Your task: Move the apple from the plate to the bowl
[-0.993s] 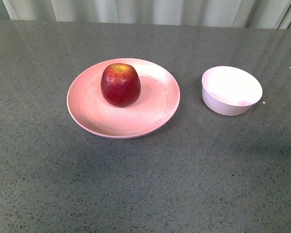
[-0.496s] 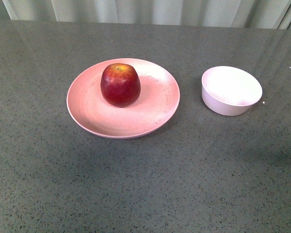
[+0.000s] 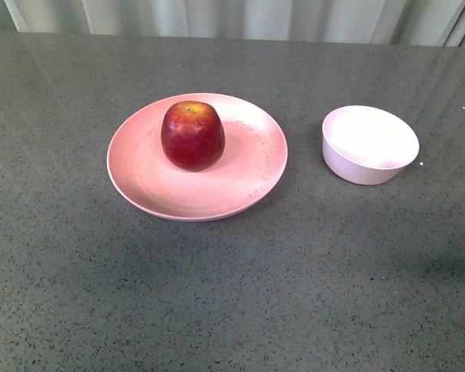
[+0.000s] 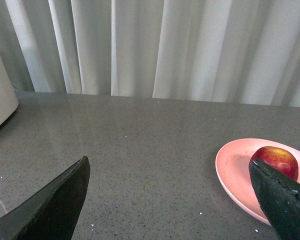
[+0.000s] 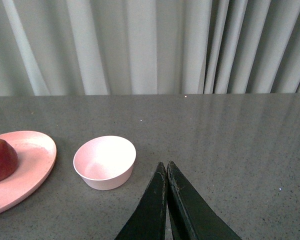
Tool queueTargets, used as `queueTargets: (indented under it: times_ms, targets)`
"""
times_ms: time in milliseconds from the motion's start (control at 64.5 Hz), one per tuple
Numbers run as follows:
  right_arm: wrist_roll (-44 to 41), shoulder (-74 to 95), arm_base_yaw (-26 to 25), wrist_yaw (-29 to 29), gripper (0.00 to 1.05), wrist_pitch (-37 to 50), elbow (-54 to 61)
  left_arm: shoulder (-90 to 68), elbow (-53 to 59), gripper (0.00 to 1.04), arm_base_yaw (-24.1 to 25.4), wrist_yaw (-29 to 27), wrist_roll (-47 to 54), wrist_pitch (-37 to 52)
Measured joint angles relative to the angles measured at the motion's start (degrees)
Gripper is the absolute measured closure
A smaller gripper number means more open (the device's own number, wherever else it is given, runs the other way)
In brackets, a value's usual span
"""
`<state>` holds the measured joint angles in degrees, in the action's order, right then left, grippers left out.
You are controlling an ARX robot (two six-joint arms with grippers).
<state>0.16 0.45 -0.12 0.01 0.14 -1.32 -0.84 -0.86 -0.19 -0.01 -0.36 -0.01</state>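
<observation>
Apple (image 3: 192, 136) sits on plate (image 3: 217, 198), bowl (image 3: 370, 144) near on counter (image 3: 232, 294). We note left fingers (image 4: 55, 205) spread wide, holding nothing; right fingers (image 5: 157, 200) pressed together, empty.

The bench (image 3: 232, 294) is a dark grey slab, finely speckled, with a dull sheen toward its far edge. Two things sit directly on it: a wide, shallow pink plate (image 3: 151, 186) left of centre, and a small deep pale bowl (image 3: 364, 170) to its right, near but not touching.
</observation>
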Motion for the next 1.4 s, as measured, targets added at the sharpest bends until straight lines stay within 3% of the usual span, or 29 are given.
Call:
queueTargets:
  times_ms: [93, 217, 310, 388, 481, 620, 760, 962, 1396]
  targets:
    - [-0.04, -0.04, 0.02, 0.00, 1.02, -0.04, 0.00, 0.00, 0.00, 0.09, 0.00, 0.00, 0.00, 0.00]
    - [-0.02, -0.09, 0.00, 0.00, 0.80, -0.07, 0.00, -0.09, -0.04, 0.09, 0.07, 0.39, 0.00, -0.09]
    - [-0.02, -0.11, 0.00, -0.02, 0.64, -0.07, 0.00, -9.62, -4.59, 0.09, 1.05, 14.49, -1.11, -7.54]
    - [-0.02, -0.15, 0.02, -0.07, 0.50, -0.07, 0.00, -23.02, -7.91, 0.09, -4.98, 16.63, -3.26, -0.39]
    - [-0.02, -0.15, 0.02, 0.00, 0.32, -0.07, 0.00, -38.82, -11.65, 0.09, -12.59, 13.38, -5.77, 12.13]
    - [0.00, -0.13, 0.02, 0.00, 0.09, -0.07, 0.00, -58.75, -17.35, 0.09, -19.45, 9.81, -8.09, 26.56]
    - [0.00, -0.13, 0.02, 0.00, 0.09, -0.07, 0.00, -74.77, -22.36, 0.09, -24.24, 6.78, -8.57, 33.97]
    - [0.00, -0.15, 0.02, 0.00, 0.09, -0.07, 0.00, -88.63, -27.96, 0.09, -28.26, 4.46, -8.79, 37.66]
    - [0.00, -0.15, 0.02, 0.00, 0.09, -0.07, 0.00, -104.76, -40.65, 0.09, -28.28, -1.11, -8.74, 38.12]
